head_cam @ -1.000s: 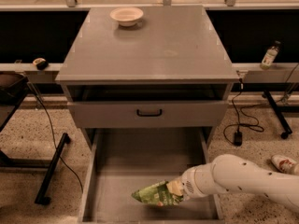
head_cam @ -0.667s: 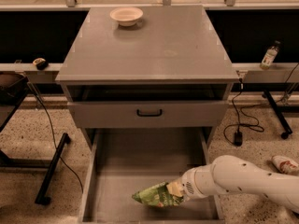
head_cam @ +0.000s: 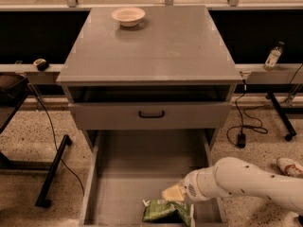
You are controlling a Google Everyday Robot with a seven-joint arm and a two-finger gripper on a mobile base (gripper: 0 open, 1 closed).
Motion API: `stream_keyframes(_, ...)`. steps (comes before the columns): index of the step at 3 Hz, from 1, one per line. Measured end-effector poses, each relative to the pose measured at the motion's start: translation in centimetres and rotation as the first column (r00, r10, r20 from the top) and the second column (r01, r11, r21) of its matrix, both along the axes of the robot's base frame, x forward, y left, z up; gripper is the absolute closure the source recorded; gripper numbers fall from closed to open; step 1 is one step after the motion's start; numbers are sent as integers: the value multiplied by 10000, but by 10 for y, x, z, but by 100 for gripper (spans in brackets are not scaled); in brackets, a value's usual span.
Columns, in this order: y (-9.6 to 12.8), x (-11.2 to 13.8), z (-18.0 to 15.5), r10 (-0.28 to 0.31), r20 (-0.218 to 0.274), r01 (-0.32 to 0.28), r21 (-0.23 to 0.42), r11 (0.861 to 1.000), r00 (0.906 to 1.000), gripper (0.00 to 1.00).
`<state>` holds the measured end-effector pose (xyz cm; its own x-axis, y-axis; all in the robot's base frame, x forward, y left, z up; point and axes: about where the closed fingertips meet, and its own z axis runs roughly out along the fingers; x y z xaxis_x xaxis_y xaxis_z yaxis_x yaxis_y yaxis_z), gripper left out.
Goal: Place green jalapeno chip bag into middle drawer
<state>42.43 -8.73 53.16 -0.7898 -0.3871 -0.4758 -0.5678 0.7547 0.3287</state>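
Observation:
The green jalapeno chip bag point(head_cam: 166, 211) lies flat on the gray floor of the pulled-out middle drawer point(head_cam: 135, 174), near its front edge and right of centre. My gripper point(head_cam: 173, 193) hangs just above the bag's upper right edge, at the end of the white arm that reaches in from the right. It is open, and the bag sits below it, no longer held. The arm's wrist leaves the bag's right end in view.
A pale bowl point(head_cam: 128, 16) stands at the back left of the cabinet top point(head_cam: 161, 46). A closed drawer front with a black handle point(head_cam: 151, 114) sits above the open drawer. A bottle point(head_cam: 273, 56) stands on the right ledge. Cables point(head_cam: 242, 126) and a stand leg point(head_cam: 53, 171) lie on the floor.
The bag has dropped from the gripper onto the drawer floor and now lies lower and flatter. The gripper has let go and stays just above it.

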Motion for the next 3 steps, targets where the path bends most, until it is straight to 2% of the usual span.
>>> stream_keyframes(1, 0, -2, 6, 198, 287, -204, 177, 9996, 9994, 0)
stream_keyframes(2, 10, -11, 31, 813, 1394, -904, 600, 9941, 9869, 0)
stream_keyframes(3, 16, -16, 49, 1295, 2250, -1455, 560, 9878, 9657, 0)
